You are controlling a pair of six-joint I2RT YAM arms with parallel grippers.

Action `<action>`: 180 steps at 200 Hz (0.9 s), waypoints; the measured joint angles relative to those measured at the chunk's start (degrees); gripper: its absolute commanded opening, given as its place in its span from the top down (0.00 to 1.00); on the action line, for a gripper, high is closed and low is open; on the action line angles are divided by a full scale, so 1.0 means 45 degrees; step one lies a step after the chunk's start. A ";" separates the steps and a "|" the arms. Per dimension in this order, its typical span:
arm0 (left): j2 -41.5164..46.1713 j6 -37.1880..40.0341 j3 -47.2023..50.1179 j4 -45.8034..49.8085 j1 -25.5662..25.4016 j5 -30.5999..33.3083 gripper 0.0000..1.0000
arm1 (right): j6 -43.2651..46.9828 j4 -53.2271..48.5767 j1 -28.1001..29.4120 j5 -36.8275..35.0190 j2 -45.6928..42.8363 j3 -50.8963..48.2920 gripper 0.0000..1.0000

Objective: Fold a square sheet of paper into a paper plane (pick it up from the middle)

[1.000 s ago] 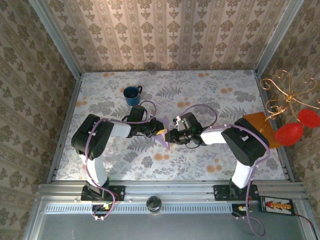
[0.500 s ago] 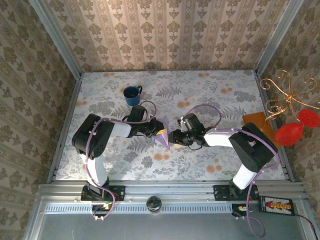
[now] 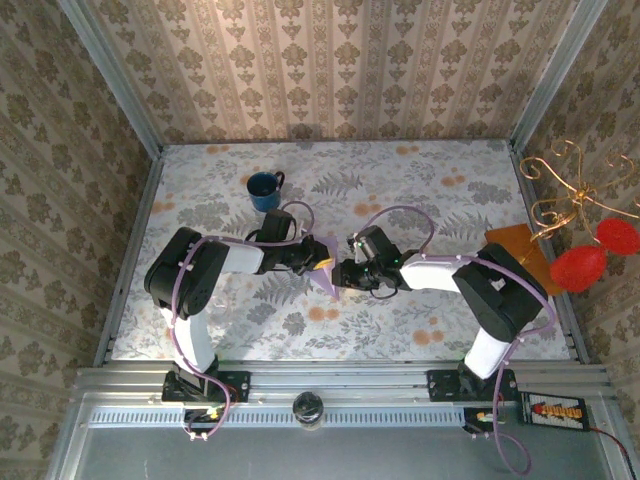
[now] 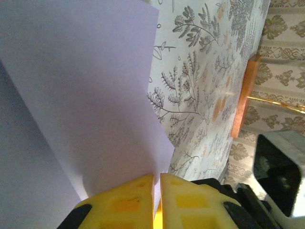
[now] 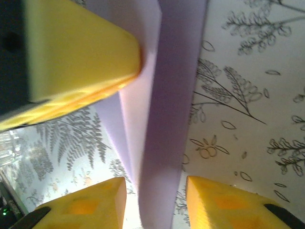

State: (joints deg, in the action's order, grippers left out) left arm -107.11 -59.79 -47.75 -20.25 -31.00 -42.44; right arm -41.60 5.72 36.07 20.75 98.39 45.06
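- Your left hand (image 3: pixel 322 263) is pinched on the sheet of paper (image 3: pixel 328 277); in the left wrist view the yellow fingertips (image 4: pixel 119 202) sit pressed together with the paper's edge caught between them
- Your right hand (image 3: pixel 346 272) is spread; in the right wrist view its two yellow fingertips (image 5: pixel 86 205) stand on either side of the folded paper, with a gap showing on one side, so it is not clamped
- The sheet is pale lilac and creased, with at least two layers showing; it is held up off the counter (image 3: pixel 440 190) between the two hands, near the counter's middle; a pointed corner hangs down toward the near edge
- In the right wrist view one yellow finger of the left hand (image 5: pixel 81 52) presses against the upper part of the paper
- The two hands face each other, almost touching, with the paper between them
- Blue mug (image 3: pixel 265 189) stands upright behind the left hand, well apart from the paper
- Orange-brown flat rectangle (image 3: pixel 518 255) lies at the counter's right edge, well apart from both hands
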 measured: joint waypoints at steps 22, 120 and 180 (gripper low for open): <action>0.0000 0.0000 -0.0102 0.0117 -0.0029 0.0000 0.89 | 0.0000 -0.0034 0.0000 -0.0005 0.0107 0.0005 0.62; -0.0010 0.0000 -0.0325 0.0374 -0.0034 0.0058 0.89 | -0.0019 -0.0131 0.0044 0.0034 0.0151 0.0136 0.60; -0.0097 0.0005 -0.0350 0.0408 -0.0049 0.0087 0.89 | -0.0010 -0.0403 0.0068 -0.0223 0.0248 0.0238 0.70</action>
State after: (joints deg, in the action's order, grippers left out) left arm -107.55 -59.77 -49.32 -18.41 -31.22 -42.04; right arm -41.65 3.90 36.38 19.75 99.50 46.13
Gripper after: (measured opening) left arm 0.114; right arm 0.318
